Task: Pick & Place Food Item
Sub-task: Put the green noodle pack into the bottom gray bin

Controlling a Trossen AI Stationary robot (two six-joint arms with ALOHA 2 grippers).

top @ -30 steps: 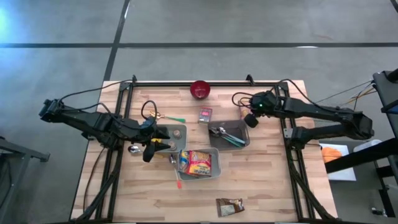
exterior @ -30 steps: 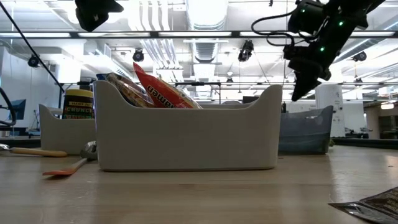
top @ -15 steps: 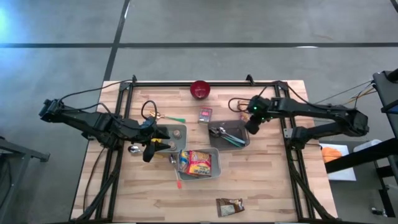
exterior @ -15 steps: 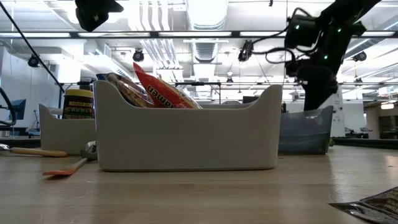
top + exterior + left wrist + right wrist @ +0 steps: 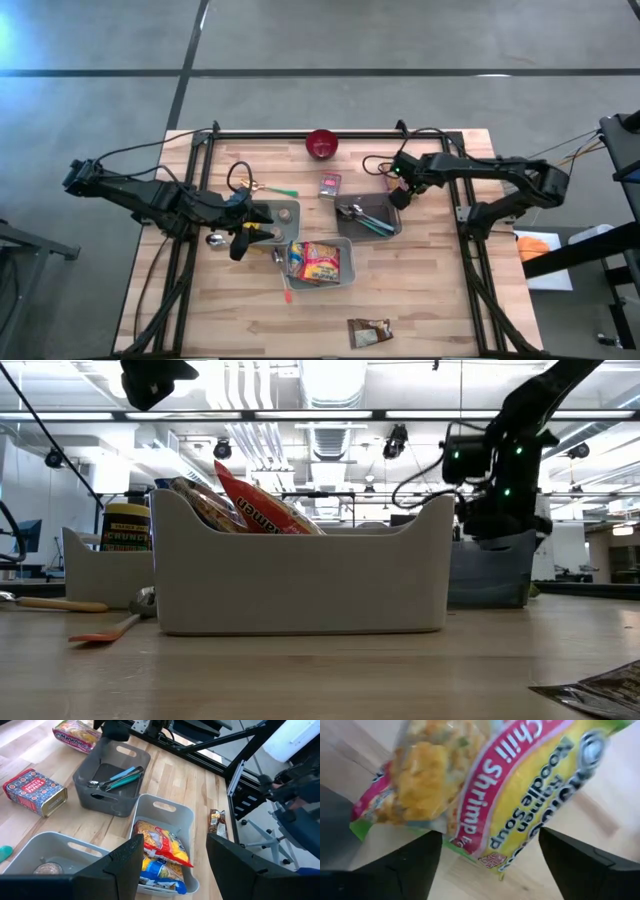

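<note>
A noodle soup packet (image 5: 520, 780), yellow and pink with "Chili Shrimp" print, lies flat on the wooden table beyond the dark grey bin; the left wrist view shows it too (image 5: 77, 732). My right gripper (image 5: 397, 193) hangs close above it, pointing steeply down, open, its fingers (image 5: 395, 870) wide apart on either side; whether they touch the packet I cannot tell. My left gripper (image 5: 245, 232) waits open above the light grey bin (image 5: 283, 213), nothing between its fingers (image 5: 125, 865). A white bin (image 5: 345, 270) holds several food packets.
The dark grey bin (image 5: 392, 226) with utensils stands right beside the right gripper. A red tin (image 5: 331, 185) and a red bowl (image 5: 322, 144) sit farther back. A brown packet (image 5: 370, 332) lies near the front edge. An orange spoon (image 5: 285, 285) lies left of the white bin.
My right gripper has come down toward the noodle packet, tipping to point more steeply down. Its fingers have spread open. The left arm has kept still.
</note>
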